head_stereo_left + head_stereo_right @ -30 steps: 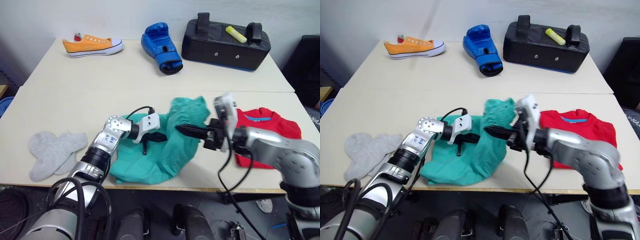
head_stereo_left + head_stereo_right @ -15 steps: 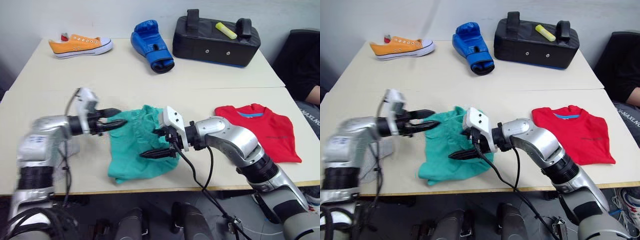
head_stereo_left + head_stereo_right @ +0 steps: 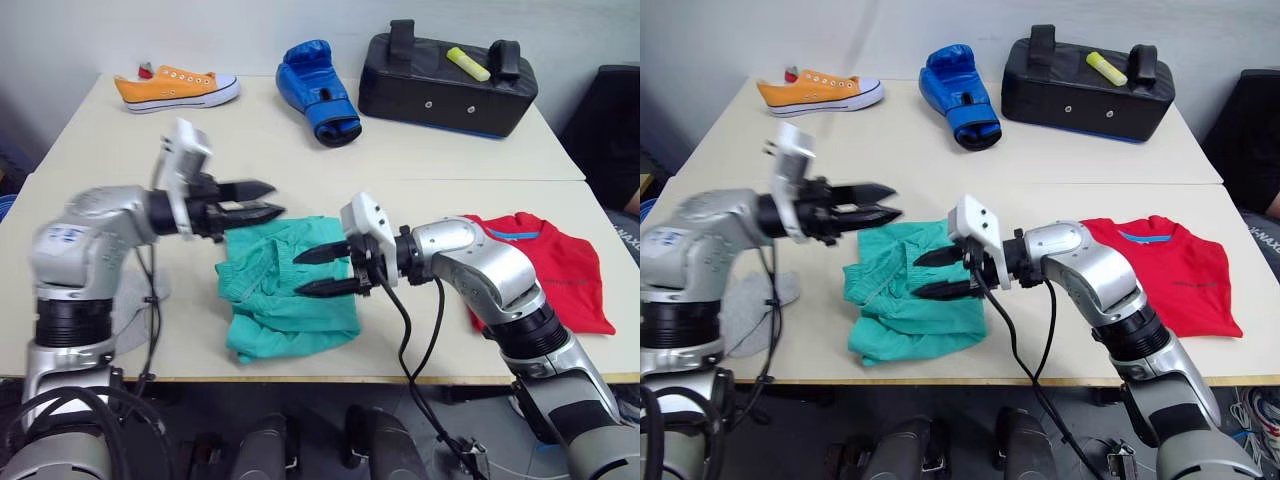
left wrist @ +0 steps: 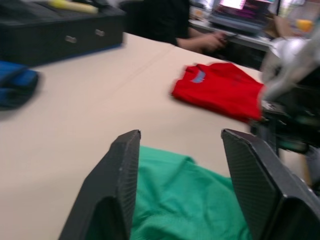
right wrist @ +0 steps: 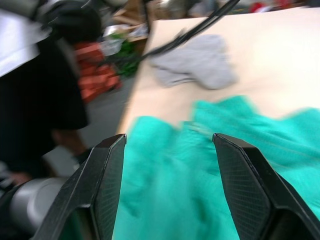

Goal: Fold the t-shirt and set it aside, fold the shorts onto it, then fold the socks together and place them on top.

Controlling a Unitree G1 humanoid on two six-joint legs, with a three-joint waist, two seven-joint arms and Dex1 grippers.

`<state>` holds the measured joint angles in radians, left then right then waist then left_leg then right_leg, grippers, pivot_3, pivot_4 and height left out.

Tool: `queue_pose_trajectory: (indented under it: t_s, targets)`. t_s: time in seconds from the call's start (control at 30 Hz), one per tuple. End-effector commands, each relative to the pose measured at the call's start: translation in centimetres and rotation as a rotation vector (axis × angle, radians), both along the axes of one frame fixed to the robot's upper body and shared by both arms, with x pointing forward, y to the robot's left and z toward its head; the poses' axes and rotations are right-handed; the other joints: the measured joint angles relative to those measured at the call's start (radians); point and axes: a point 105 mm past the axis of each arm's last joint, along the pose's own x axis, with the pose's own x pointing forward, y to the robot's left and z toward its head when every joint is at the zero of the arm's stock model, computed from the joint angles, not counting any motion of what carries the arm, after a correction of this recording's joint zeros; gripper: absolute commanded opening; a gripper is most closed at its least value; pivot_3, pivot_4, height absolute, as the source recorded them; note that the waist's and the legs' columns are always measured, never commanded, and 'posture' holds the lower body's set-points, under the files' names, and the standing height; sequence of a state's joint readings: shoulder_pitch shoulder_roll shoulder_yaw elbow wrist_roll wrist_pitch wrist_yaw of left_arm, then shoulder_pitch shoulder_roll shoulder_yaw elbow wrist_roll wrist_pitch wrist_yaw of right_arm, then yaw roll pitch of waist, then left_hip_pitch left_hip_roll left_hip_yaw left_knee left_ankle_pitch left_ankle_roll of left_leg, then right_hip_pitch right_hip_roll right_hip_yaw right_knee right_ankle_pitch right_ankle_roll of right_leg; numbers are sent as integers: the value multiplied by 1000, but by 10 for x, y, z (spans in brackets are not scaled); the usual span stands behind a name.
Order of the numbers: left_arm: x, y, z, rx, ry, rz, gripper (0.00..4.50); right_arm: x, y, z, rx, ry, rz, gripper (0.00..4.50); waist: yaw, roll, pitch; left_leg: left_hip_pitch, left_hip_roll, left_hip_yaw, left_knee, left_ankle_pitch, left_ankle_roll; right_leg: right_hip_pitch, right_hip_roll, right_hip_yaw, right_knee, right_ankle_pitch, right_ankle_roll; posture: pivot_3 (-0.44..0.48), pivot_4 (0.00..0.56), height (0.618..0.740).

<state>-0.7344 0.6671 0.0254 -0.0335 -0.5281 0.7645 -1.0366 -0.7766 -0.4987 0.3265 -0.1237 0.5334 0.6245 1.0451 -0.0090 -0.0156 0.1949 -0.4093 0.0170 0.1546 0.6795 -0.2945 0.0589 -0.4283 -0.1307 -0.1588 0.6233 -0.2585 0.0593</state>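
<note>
The t-shirt (image 3: 545,262) lies folded at the right. The shorts (image 3: 283,288) sit rumpled mid-worktop, not yet on it; socks (image 5: 197,63) wait at the left. Left end effector (image 3: 262,200) and right end effector (image 3: 318,270) hang apart, empty.

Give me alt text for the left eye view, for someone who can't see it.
Two open robot grippers, the left gripper and right gripper, hover over rumpled teal shorts on a beige table. A red t-shirt lies to the right, grey socks to the left.
</note>
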Motion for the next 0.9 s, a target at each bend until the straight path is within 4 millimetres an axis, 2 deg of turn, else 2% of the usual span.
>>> queue_pose_trajectory:
  t_s: [0.03,0.13,0.17,0.3,0.4,0.53,0.57,0.63,0.7,0.77,0.83,0.9]
  targets:
    - [1,-11,-33,171,-22,-23,1218,16,-4,-14,-52,-67,-108,1155,-9,0,0,1,0,1,-1,0,-1,0,0,0,0,0,0,0,150,740]
    - [8,-9,-64,281,0,9,217,18,0,-38,-106,-73,-129,96,-20,0,0,3,0,2,-6,2,-2,-1,0,1,0,-1,-1,0,150,740]
    - [11,-7,-72,310,5,29,35,18,2,-47,-125,-73,-135,0,-22,0,0,3,0,2,-8,3,-2,-1,0,1,0,-1,-2,0,150,740]
    - [31,15,-103,439,-14,155,35,16,-5,-97,-361,-223,-120,0,-19,0,0,3,0,3,-12,6,-4,-4,0,1,0,-2,-3,0,150,740]
    - [39,26,-110,433,-12,199,35,4,-14,-105,-383,-193,-92,0,-18,0,0,4,0,3,-12,6,-3,-3,-1,1,0,-2,-3,0,150,740]
    - [52,35,-96,371,-66,249,35,-15,-33,-97,-359,-150,-53,0,-13,-1,-1,5,-1,0,-11,5,-3,0,-3,1,-3,-2,-3,0,150,740]
    - [54,36,-89,344,-80,253,35,-19,-36,-92,-338,-135,-41,0,-12,-1,-1,5,-1,0,-11,5,-4,0,-3,1,-3,-2,-3,0,150,740]
    - [53,35,-64,224,-91,240,35,-22,-37,-76,-253,-78,-45,0,-15,-1,-1,5,-1,-1,-11,5,-4,-1,-3,0,-3,-2,-3,0,150,740]
    - [46,31,-40,120,-98,201,35,-12,-34,-60,-173,-44,-94,0,-20,-2,0,5,0,-1,-11,6,-4,-1,-2,0,-2,-2,-3,0,150,740]
    - [29,26,-22,49,-92,115,35,8,-26,-42,-95,-39,-157,0,-25,-2,0,5,1,-1,-11,6,-4,-2,-2,0,-1,-2,-3,0,150,740]
    - [2,18,-19,33,-47,-8,35,34,-13,-24,-24,-41,-234,0,-30,-2,1,5,1,-1,-12,7,-5,-2,-1,0,1,-2,-3,0,150,740]
    - [-14,14,-28,77,-5,-62,35,49,-2,-19,-10,-41,-265,0,-27,-1,1,5,1,-1,-12,8,-6,-2,-1,0,3,-2,-4,0,150,740]
